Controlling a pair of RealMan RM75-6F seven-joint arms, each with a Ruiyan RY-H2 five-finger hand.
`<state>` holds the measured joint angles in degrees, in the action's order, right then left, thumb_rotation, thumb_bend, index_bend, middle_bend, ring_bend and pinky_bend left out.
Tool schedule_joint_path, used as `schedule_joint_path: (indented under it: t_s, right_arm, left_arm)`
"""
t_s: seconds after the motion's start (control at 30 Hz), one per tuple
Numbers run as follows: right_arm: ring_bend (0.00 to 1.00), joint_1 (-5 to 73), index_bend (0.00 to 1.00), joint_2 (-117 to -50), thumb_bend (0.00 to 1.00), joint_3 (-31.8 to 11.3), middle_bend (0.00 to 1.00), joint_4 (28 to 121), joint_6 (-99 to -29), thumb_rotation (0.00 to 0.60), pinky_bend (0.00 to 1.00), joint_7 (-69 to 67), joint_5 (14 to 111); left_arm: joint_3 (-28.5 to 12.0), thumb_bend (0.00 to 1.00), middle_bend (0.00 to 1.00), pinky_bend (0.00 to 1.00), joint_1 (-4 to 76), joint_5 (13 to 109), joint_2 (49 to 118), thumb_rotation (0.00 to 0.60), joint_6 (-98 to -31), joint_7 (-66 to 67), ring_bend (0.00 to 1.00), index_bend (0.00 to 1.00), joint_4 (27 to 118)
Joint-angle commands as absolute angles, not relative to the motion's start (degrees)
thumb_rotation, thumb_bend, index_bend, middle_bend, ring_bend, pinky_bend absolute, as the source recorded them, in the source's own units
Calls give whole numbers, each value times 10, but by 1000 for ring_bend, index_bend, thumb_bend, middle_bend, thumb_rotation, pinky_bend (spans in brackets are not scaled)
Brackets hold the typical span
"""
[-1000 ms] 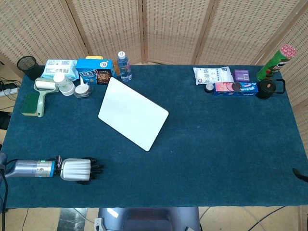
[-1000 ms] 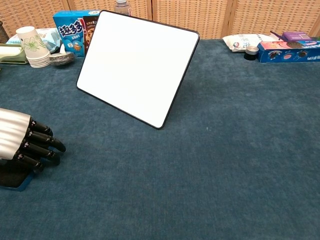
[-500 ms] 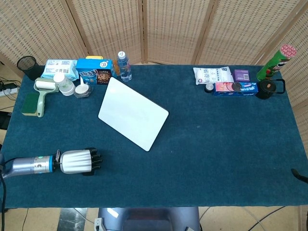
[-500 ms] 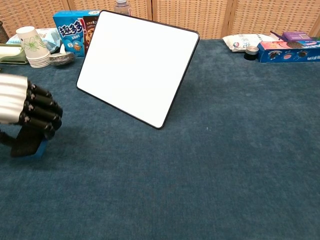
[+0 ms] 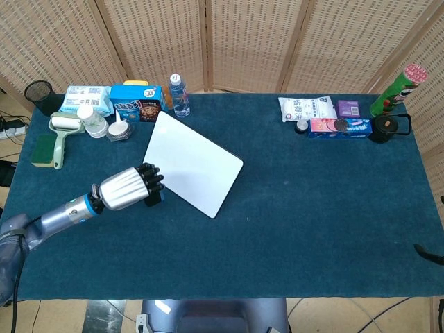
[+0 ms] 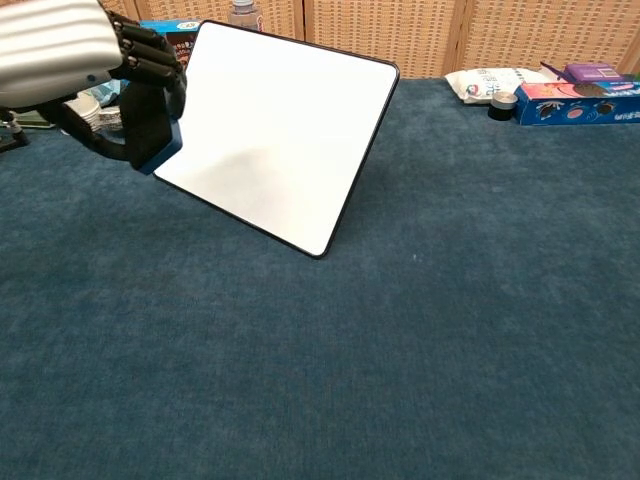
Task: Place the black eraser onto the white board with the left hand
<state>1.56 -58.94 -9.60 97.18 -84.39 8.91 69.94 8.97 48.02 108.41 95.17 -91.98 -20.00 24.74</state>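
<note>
The black eraser (image 6: 152, 125) is held in the curled fingers (image 6: 150, 60) of the left hand (image 5: 128, 187), raised off the desk (image 5: 312, 208) just beside the near-left edge of the white board (image 5: 193, 163). The step in hand appears to be the carry; the next move calls for bringing the eraser over the white surface, lowering it flat, and releasing. The left arm reaches in from the desk's near-left corner with the hand angled toward the board; the right hand is just in view at the far right edge.
</note>
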Motion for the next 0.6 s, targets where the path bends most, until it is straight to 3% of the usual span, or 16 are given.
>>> schedule_joint_path:
  t_s: [0.03, 0.27, 0.6]
  right_arm:
    - [50, 17, 81, -590, 0, -95, 34, 972, -840, 600, 0, 88, 699]
    - [50, 18, 81, -588, 0, -94, 35, 970, -835, 600, 0, 83, 695]
    - [50, 21, 81, -586, 0, -96, 38, 967, -828, 600, 0, 75, 690]
  left_arm:
    - [66, 218, 471, 474, 499, 1059, 982, 600, -886, -186, 340, 591, 244]
    - [42, 216, 470, 473, 527, 1028, 1027, 600, -827, -183, 341, 592, 221]
    - [29, 213, 471, 471, 548, 1007, 1055, 600, -794, -182, 341, 591, 193]
